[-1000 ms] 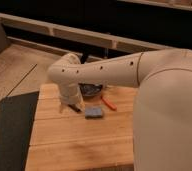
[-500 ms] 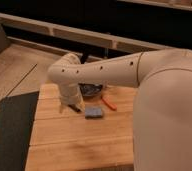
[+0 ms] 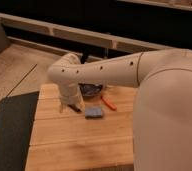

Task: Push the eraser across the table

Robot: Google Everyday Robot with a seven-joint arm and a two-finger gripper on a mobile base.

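Observation:
The table [image 3: 74, 140] has a top of light wooden planks. The eraser [image 3: 75, 107], a small black oblong block, lies on its far left part, partly hidden by the arm. My gripper [image 3: 68, 105] points down at the table just left of the eraser, right beside it or touching it; I cannot tell which. The white arm [image 3: 104, 72] reaches in from the right and crosses over the far side of the table.
A dark bowl [image 3: 91, 90] stands behind the eraser, under the arm. A blue-grey square pad [image 3: 94, 112] lies just right of the eraser. An orange-red stick [image 3: 108, 103] lies beyond it. A dark mat [image 3: 11, 130] lies left of the table.

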